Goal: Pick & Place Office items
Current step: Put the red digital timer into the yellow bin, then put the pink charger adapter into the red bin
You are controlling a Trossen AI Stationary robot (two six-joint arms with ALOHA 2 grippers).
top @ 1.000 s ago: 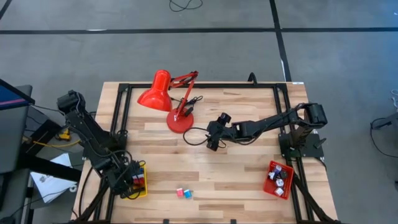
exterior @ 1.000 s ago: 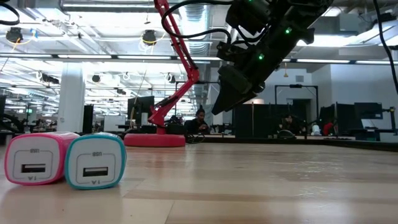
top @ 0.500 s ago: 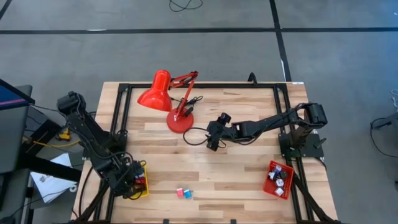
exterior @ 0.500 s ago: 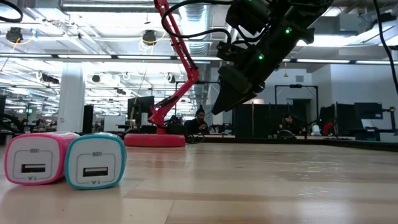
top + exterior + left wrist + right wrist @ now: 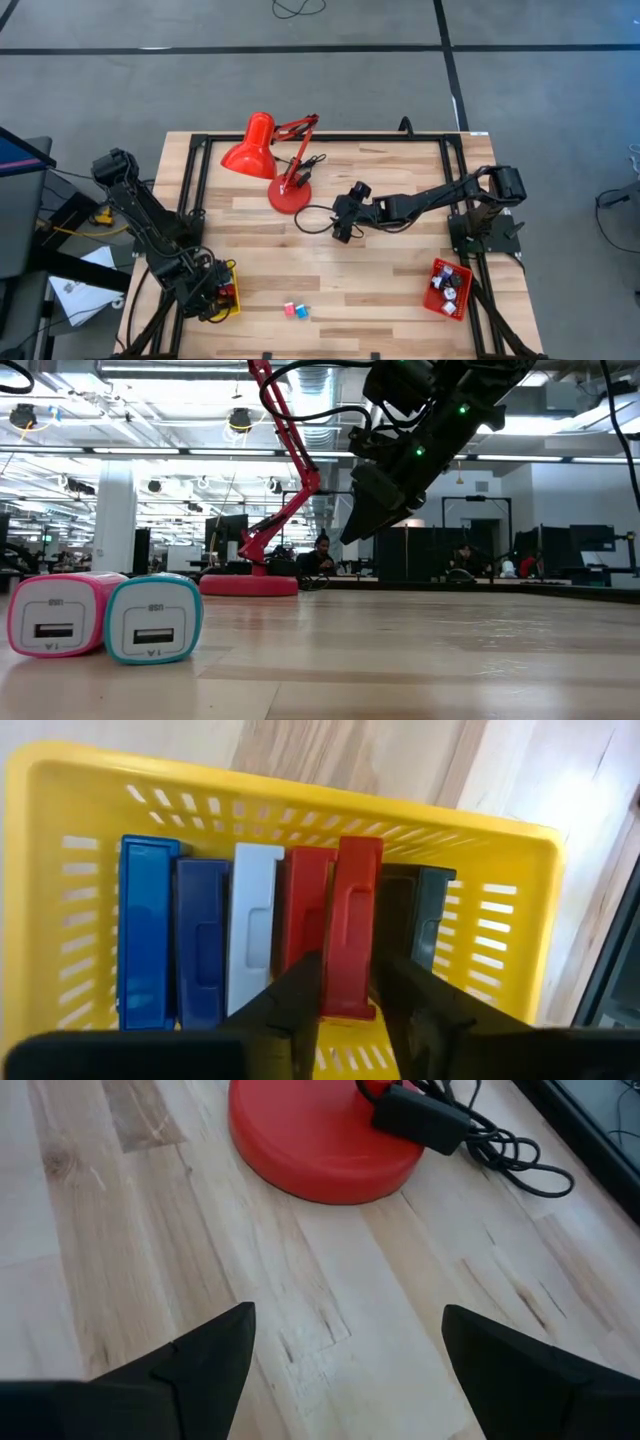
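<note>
Your left gripper (image 5: 348, 1005) opens around the red clip (image 5: 350, 925) standing upright in the yellow tray (image 5: 520, 910); lift along clip's long axis. Right gripper (image 5: 345, 1355) hangs open mid-table.

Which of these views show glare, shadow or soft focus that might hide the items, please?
Low view: ceiling lights glare, the room beyond is soft, and the pink and teal chargers are sharp. Left wrist view: the left gripper is blurred, its jaws opening around the red block. Right wrist view: the right gripper is dark.
</note>
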